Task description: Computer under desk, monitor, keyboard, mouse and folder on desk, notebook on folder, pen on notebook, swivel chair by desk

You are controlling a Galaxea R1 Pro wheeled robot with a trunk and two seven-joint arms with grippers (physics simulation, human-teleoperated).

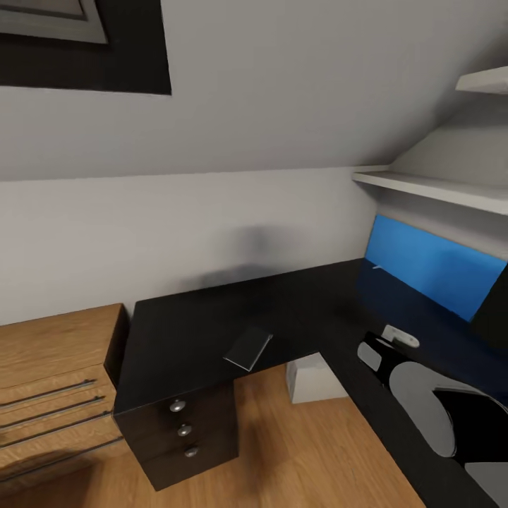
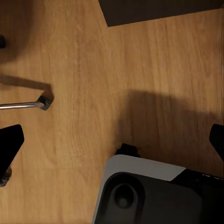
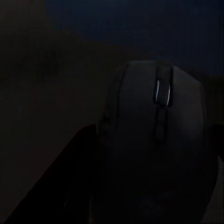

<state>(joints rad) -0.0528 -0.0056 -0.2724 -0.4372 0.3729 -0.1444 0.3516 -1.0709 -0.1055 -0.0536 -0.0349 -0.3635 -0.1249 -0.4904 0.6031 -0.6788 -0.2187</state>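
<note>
1. The left hand (image 2: pixel 112 142) hangs over a wooden floor (image 2: pixel 84 70), looking straight down; its two black fingers (image 2: pixel 10 142) stand wide apart at opposite edges of the view, with nothing between them.
2. Below sits the robot's own base (image 2: pixel 149 193), a grey-white shell with a dark rounded panel and a round recess in it.
3. A broad soft shadow lies on the planks just beside that base.
4. A chrome bar (image 2: pixel 23 105) with a dark end cap reaches in low over the floor.
5. A dark flat slab (image 2: pixel 158 10) covers one corner; I cannot tell what it is.
</note>
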